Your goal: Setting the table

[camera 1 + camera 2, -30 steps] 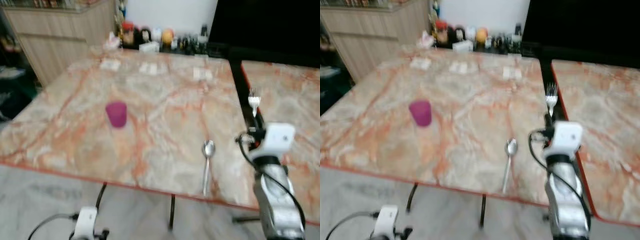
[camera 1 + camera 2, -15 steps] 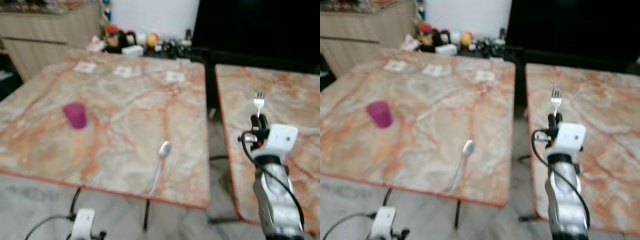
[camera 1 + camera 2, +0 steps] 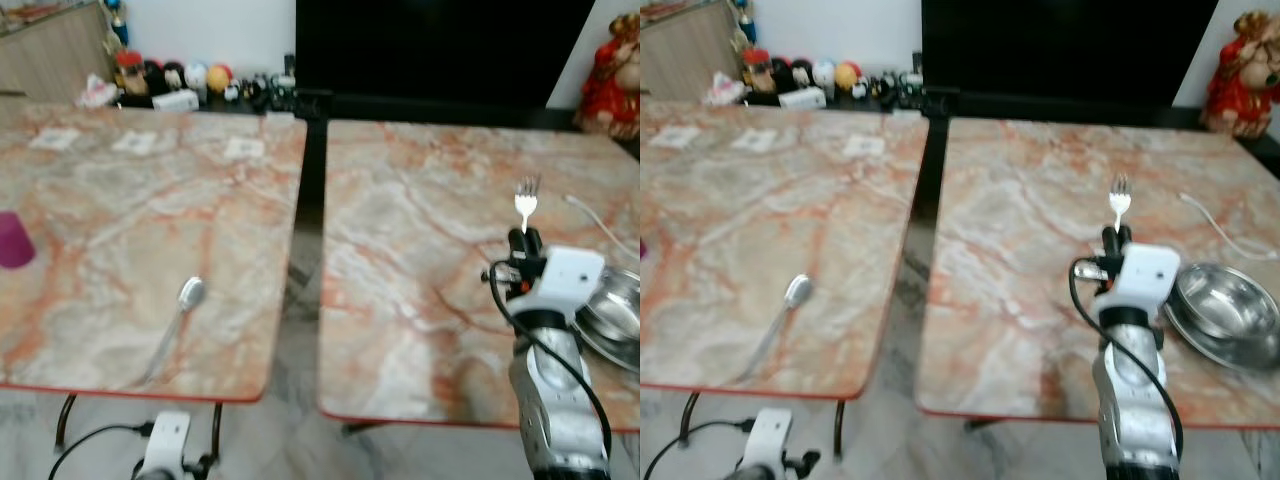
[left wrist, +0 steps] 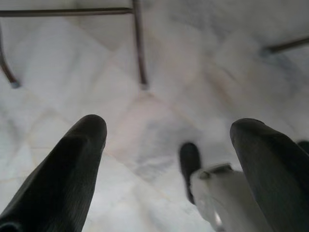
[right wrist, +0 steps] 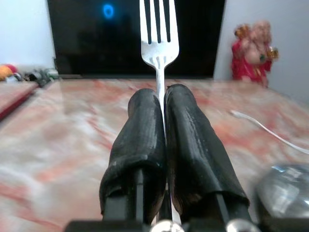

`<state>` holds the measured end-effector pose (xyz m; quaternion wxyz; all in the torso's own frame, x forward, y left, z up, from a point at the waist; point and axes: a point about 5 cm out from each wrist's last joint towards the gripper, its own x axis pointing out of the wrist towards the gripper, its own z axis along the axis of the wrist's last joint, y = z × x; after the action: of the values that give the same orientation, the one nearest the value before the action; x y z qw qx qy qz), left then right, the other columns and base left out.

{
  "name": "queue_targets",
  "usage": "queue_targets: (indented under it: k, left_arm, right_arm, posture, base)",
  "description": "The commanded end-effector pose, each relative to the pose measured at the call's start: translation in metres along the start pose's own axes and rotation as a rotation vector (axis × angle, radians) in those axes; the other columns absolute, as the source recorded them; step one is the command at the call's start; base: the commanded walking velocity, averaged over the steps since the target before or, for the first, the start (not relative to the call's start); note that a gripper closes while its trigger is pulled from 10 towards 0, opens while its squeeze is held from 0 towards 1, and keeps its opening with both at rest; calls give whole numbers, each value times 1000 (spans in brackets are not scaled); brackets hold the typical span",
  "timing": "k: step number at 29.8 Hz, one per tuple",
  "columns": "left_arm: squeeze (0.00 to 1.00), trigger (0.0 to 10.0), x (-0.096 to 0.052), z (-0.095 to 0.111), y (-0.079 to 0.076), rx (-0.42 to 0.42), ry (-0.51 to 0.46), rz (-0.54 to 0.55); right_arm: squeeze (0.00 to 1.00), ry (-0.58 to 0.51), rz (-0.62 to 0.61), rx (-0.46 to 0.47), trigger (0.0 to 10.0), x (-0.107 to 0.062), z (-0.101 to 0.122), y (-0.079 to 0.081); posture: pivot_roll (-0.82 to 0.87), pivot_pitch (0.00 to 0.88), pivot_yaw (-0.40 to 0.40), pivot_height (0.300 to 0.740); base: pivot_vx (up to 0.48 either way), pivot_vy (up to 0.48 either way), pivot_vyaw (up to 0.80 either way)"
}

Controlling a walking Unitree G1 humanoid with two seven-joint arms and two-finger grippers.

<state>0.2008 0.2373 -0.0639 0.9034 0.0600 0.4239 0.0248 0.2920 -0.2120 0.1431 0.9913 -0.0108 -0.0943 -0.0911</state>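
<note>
My right gripper [image 3: 526, 240] is shut on a silver fork [image 3: 525, 197], held about level with its tines forward, over the right marble table [image 3: 420, 230]. In the right wrist view the fork [image 5: 158, 34] rises from between the closed black fingers [image 5: 145, 135]. A silver spoon [image 3: 178, 315] lies near the front edge of the left marble table [image 3: 120, 220]. A purple cup [image 3: 14, 240] stands at that table's left side. A stack of metal bowls [image 3: 1225, 305] sits on the right table, just right of my right arm. My left gripper [image 4: 169, 145] hangs open over the floor.
A narrow gap [image 3: 305, 240] separates the two tables. Figurines and small bottles [image 3: 190, 80] line the back by a black screen [image 3: 430, 50]. A red figure [image 3: 610, 75] stands at the back right. A white cable [image 3: 1215, 225] lies on the right table. Napkins [image 3: 135, 145] lie on the left table.
The view has swung right: the left table, spoon and cup have slid left in the picture, and the right table with the metal bowls has come into sight. The fork stays held.
</note>
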Motion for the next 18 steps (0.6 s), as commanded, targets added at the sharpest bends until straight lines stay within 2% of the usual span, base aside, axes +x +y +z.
queue_targets:
  k: [1,9,18]
  left_arm:
    - [0,10000,0,-1,-2,4,8,-8]
    - [0,10000,0,0,-2,2,7,-6]
    - [0,10000,0,1,-1,2,5,-3]
  right_arm:
    - [0,-11,-1,-14,10000,2,3,-1]
    - [0,-7,13,-14,10000,1,3,1]
    - [0,3,0,-21,10000,3,2,-4]
  posture:
    - [18,0,-20,740]
    - [18,0,-17,740]
    - [21,0,-17,740]
  base:
    - [0,-480,0]
    - [0,-480,0]
    - [0,-480,0]
